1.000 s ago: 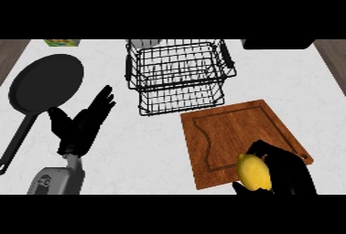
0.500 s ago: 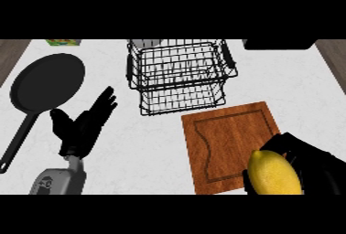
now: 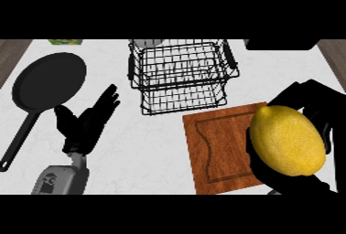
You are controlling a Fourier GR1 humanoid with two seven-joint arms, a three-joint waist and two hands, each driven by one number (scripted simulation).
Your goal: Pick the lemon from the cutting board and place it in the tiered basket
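The right hand (image 3: 307,98) has its fingers curled around the lemon (image 3: 287,139), held up over the cutting board (image 3: 216,151) at 4 o'clock. The lemon looks light, hard and round, so hold its middle. The tiered basket (image 3: 179,73) sits at 12 o'clock. The left hand (image 3: 84,123) rests open at 9 o'clock.

I see a bright yellow oval lemon (image 3: 289,140) with a dimpled skin, wrapped by my black right hand (image 3: 316,103). Under it lies a reddish-brown wooden cutting board (image 3: 216,151) with darker grain. Beyond the board stands a black wire tiered basket (image 3: 181,73). Left of the basket, a matte black round frying pan (image 3: 47,87); near it my black left hand (image 3: 84,125) on its grey forearm. The countertop (image 3: 145,151) is white, faintly marbled.
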